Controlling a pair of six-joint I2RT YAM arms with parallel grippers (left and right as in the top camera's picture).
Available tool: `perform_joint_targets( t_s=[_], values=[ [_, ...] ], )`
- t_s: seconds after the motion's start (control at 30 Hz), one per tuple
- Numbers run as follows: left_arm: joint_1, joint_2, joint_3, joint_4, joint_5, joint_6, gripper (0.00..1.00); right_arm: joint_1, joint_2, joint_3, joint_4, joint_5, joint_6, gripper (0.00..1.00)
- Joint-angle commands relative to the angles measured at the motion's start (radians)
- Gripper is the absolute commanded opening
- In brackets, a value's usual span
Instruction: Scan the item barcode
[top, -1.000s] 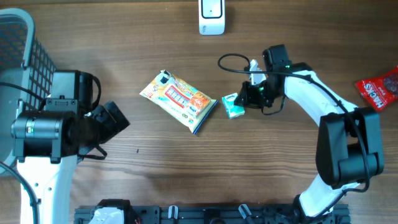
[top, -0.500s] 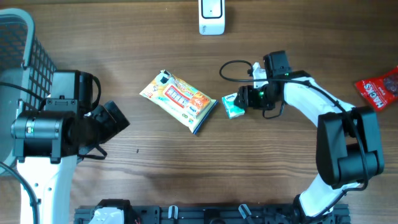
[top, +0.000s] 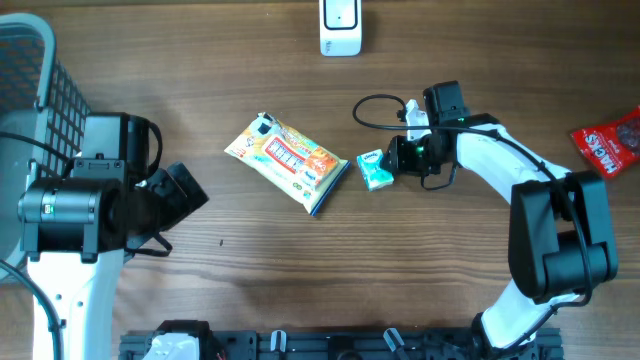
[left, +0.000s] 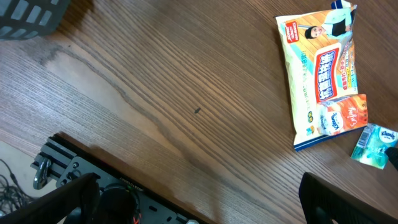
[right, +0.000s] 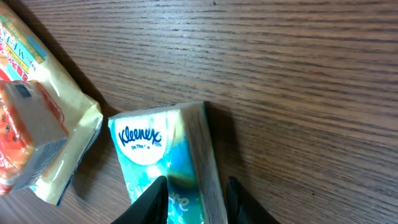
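While left end effector (left: 204, 200) gapes wide, right end effector (right: 193, 200) straddles tissue pack (right: 158, 152); clamping unclear.

Small teal Kleenex tissue pack (top: 374, 170), label up, flat on wooden table (top: 300, 280), just beside pack of wipes

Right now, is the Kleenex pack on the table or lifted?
On the table: the Kleenex pack lies on the wood with its shadow tight against it, the right gripper closing on its near end.
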Motion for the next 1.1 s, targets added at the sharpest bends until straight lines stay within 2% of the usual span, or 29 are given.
perform_joint_targets(
  t_s=[0.0, 0.2, 0.3, 0.33, 0.37, 0.47, 0.63, 0.77, 0.9, 0.93, 1.07],
  values=[
    [0.005, 0.003, -0.002, 0.0, 0.004, -0.013, 1.0, 0.003, 0.029, -0.008, 0.0, -0.036, -0.002, 0.3],
    [0.005, 0.003, -0.002, 0.0, 0.004, -0.013, 1.0, 0.003, 0.054, -0.008, -0.005, -0.036, -0.002, 0.29],
    [0.005, 0.003, -0.002, 0.0, 0.004, -0.013, 1.0, 0.003, 0.054, -0.008, -0.005, -0.038, -0.002, 0.19],
    [0.005, 0.003, -0.002, 0.0, 0.004, -0.013, 1.0, 0.002, 0.054, -0.008, -0.003, -0.045, -0.001, 0.09],
    [0.005, 0.003, -0.002, 0.0, 0.004, -0.013, 1.0, 0.002, 0.054, -0.008, -0.001, -0.047, 0.0, 0.04],
    [0.005, 0.003, -0.002, 0.0, 0.004, -0.013, 1.0, -0.007, 0.043, 0.011, -0.011, -0.072, 0.027, 0.04],
    [0.005, 0.003, -0.002, 0.0, 0.004, -0.013, 1.0, -0.067, 0.01, 0.086, -0.02, -0.362, -0.011, 0.04],
    [0.005, 0.003, -0.002, 0.0, 0.004, -0.013, 1.0, -0.134, 0.01, 0.095, 0.04, -0.65, -0.018, 0.04],
    [0.005, 0.003, -0.002, 0.0, 0.004, -0.013, 1.0, -0.191, 0.01, 0.095, 0.146, -1.062, -0.017, 0.04],
    [0.005, 0.003, -0.002, 0.0, 0.004, -0.013, 1.0, -0.195, 0.01, 0.095, 0.203, -1.155, 0.034, 0.04],
    [0.005, 0.003, -0.002, 0.0, 0.004, -0.013, 1.0, -0.194, 0.011, 0.094, 0.424, -1.163, 0.324, 0.04]
  ],
)
